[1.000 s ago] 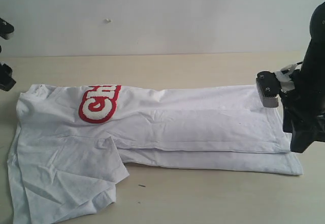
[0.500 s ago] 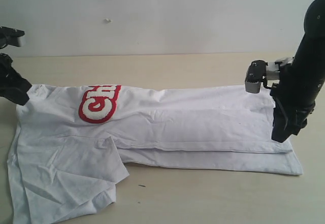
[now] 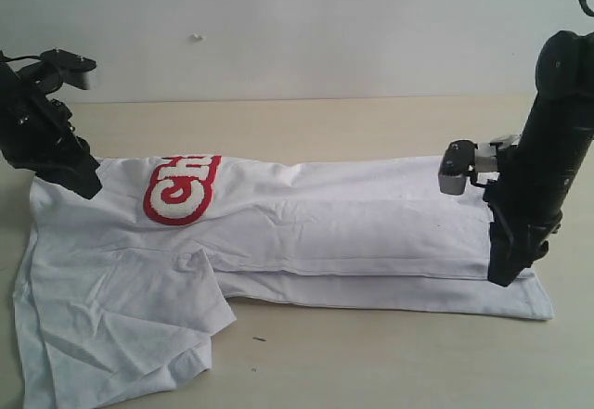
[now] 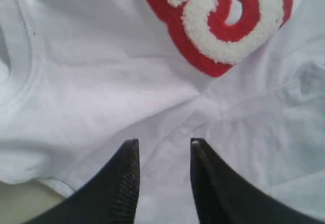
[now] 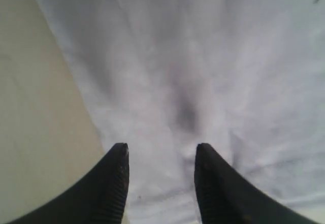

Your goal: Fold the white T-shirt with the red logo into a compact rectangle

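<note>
Since the earlier frames, the left gripper (image 3: 86, 186) has come in from the left edge of the exterior view and now stands at the collar end of the white T-shirt (image 3: 371, 223). The right gripper (image 3: 501, 274) has shifted leftward and down to the hem end at the right of the frame. The shirt lies lengthwise across the table (image 3: 390, 363), spanning most of the frame from left to right. Its body is already laid over itself into a long band, and the fold cuts the red logo (image 3: 181, 191) short in the upper left. One sleeve (image 3: 121, 325) and the cloth around it are still spread loose in the lower left. We judge the lengthwise folding partly done. The loose sleeve side still has to be brought in, and the band still has to be folded end to end into a compact rectangle. In the left wrist view, the left gripper (image 4: 162, 145) has its jaws apart, with bare cloth showing between them near the logo. In the right wrist view, the right gripper (image 5: 161, 150) also has its jaws apart over the cloth, close to the shirt's edge. Neither gripper holds any fabric.
</note>
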`<state>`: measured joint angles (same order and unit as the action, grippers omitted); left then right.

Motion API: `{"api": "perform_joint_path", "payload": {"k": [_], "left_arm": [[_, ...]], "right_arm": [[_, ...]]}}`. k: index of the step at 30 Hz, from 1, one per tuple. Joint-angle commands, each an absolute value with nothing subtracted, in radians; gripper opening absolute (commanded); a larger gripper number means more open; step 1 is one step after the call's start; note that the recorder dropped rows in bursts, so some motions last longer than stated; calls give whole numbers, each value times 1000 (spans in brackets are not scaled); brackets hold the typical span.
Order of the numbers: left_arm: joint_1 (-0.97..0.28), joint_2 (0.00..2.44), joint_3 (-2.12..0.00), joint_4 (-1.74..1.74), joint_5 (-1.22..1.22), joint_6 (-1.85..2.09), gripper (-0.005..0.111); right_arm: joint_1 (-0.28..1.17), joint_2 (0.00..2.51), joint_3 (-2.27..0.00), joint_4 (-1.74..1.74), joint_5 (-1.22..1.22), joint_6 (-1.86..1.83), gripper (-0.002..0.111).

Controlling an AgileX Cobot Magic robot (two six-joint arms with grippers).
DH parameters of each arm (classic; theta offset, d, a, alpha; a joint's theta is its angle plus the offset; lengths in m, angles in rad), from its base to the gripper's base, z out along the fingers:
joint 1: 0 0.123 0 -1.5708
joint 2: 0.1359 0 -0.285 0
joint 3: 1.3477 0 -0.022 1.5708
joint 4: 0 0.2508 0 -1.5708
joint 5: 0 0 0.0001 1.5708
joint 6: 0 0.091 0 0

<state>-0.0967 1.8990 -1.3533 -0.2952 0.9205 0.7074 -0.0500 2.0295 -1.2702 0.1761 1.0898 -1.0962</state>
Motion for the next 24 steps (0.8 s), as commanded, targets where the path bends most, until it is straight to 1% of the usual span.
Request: {"api": "perform_joint_path", "payload": {"k": [1,5,9,17,21,24], "left_arm": [[-101,1890,-1352,-300,915,713,35],[-101,1890,-1352,-300,915,713,35],[-101,1890,-1352,-300,910,713,35],[-101,1890,-1352,-306,912,713,35],[-101,1890,-1352,-319,917,711,35],[-101,1890,-1352,-332,920,711,35]], "right_arm": [[-47,2027,-1272,295,1085,-1086,41],[-47,2027,-1272,315,1085,-1062,41],[-47,2025,-1272,313,1133,-833,41],[-47,1983,-1272,322,1158,-826,42],[-47,1958,-1272,211,1146,-922,46],[-41,1939,-1272,91,1071,-911,48]]}}
